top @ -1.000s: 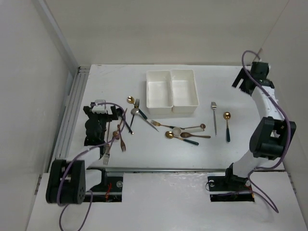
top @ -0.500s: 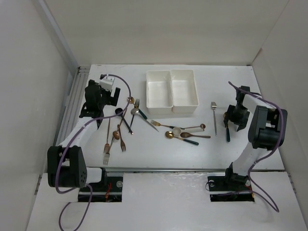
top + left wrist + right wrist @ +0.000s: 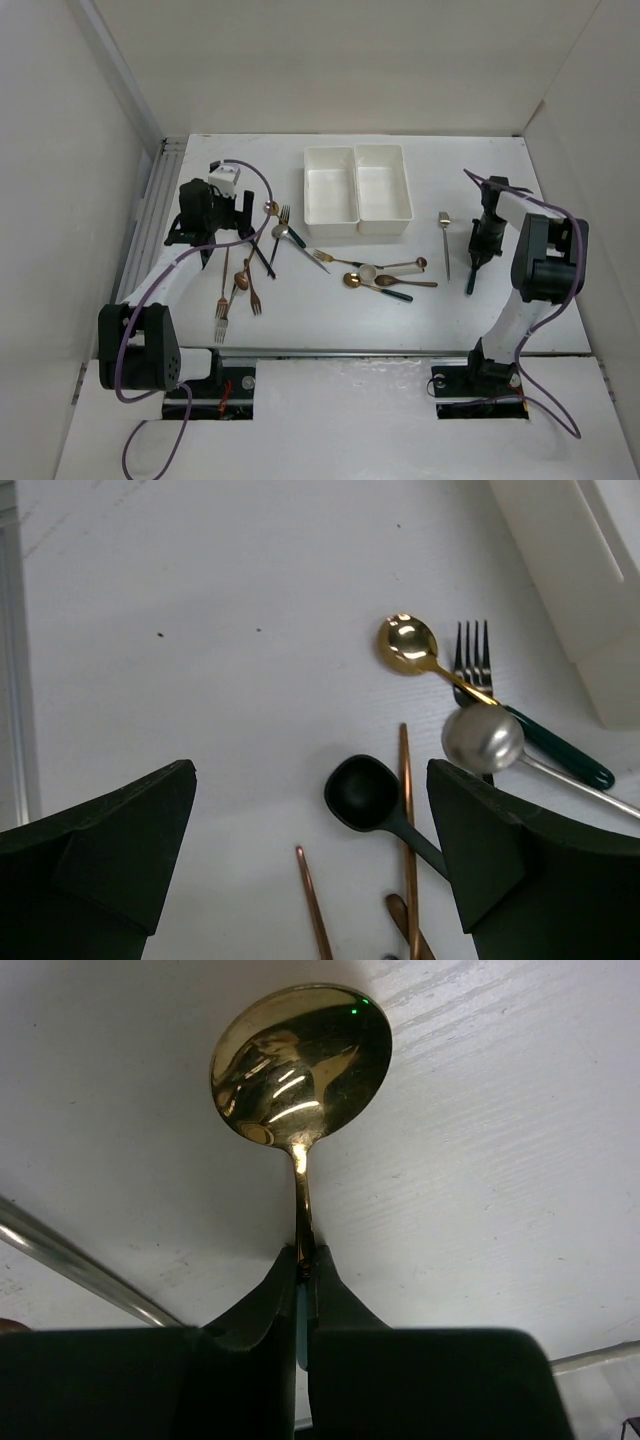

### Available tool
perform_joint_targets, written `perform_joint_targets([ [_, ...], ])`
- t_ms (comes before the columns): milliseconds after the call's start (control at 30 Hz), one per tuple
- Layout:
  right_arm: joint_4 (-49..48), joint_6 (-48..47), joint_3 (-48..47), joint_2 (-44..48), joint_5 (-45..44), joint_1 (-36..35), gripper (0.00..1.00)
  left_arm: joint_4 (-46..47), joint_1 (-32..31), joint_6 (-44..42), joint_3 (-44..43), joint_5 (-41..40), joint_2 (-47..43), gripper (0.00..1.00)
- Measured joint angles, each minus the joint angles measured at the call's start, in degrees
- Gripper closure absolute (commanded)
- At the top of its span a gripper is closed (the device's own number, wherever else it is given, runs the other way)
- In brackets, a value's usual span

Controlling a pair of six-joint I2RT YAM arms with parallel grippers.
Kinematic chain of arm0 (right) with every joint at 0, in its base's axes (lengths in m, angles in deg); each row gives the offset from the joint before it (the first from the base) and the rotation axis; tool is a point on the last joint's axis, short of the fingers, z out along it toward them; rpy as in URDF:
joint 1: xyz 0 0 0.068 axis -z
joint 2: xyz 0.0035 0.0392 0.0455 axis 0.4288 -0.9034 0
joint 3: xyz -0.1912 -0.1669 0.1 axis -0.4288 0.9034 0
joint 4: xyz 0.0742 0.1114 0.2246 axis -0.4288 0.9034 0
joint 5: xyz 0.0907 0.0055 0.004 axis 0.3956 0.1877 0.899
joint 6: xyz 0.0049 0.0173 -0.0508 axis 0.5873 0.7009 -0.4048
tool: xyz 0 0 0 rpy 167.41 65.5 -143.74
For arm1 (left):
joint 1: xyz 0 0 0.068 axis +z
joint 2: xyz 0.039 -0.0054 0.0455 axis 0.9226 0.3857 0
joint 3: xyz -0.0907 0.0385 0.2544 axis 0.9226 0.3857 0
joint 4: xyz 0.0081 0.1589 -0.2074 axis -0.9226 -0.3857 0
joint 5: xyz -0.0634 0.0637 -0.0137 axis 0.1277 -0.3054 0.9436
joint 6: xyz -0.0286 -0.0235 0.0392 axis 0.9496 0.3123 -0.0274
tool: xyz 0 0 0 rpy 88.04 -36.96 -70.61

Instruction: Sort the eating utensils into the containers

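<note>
Currently the right gripper [image 3: 305,1260] is clamped narrow on the neck of a gold spoon [image 3: 300,1060], just behind the bowl. The bowl sits at the table surface, and contact cannot be confirmed. In the top view this spoon lies just right of a silver fork [image 3: 445,240] and well right of the two white bins [image 3: 330,228], which stand joined at the far centre of the table [image 3: 320,320]. All utensils lie outside them. The left gripper [image 3: 310,780] hangs spread wide over the left cluster, holding nothing. A black spoon [image 3: 362,792] lies between its fingers, beside copper handles [image 3: 405,810]. Just beyond are a green-handled spoon [image 3: 408,643], a dark fork [image 3: 471,645] and a silver spoon [image 3: 482,738], whose bowl rests over the fork's handle. Compared with half a second earlier, the right gripper has shifted slightly left onto the spoon, and the left gripper has moved slightly toward the near right. One second earlier the right arm was raised at the far right corner and the left gripper sat nearer, over the copper forks [image 3: 222,310]. The utensils in view keep their places. The table is matte white with small dark specks, a metal rail [image 3: 150,220] runs along its left edge, and plain off-white wall panels [image 3: 350,60] enclose the left, far and right sides
</note>
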Motion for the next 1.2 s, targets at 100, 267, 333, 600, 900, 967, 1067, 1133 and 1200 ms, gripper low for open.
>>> perform_joint_targets([
  [100,0.4,0.1,-0.4,-0.1,-1.2,-0.4,1.0,-2.4,0.0,0.5,0.0,2.6,0.0,0.07],
  [267,0.2,1.1,-2.3,1.0,-8.3,-2.8,1.0,-7.1,0.0,6.6,-0.6,2.6,0.0,0.27],
  [333,-0.2,1.9,-5.0,2.5,-11.7,-4.5,1.0,-9.5,0.0,10.8,-1.5,-0.8,0.4,0.37],
  [600,-7.3,3.6,-24.7,9.3,-22.3,-21.4,1.0,-13.4,-0.2,20.1,-5.4,-5.4,3.6,0.42],
  [900,-15.4,1.5,-32.7,0.4,-14.4,-35.2,1.0,-16.2,-0.4,21.8,-6.5,-4.7,6.1,0.44],
  [967,-15.6,1.3,-33.2,-4.1,-13.3,-35.0,1.0,-16.8,-0.4,22.0,-6.5,-4.2,6.2,0.44],
  [1067,-15.4,1.2,-33.3,-9.9,-12.0,-34.9,0.99,-17.5,-0.4,22.1,-6.9,-3.5,6.6,0.44],
  [1133,-15.3,1.2,-33.3,-12.6,-10.8,-34.6,0.73,-17.8,-0.4,22.1,-7.2,-3.0,7.2,0.44],
  [1200,-14.7,1.0,-33.3,-14.0,-9.5,-34.4,0.59,-18.3,-0.4,22.1,-7.4,-2.6,7.8,0.44],
])
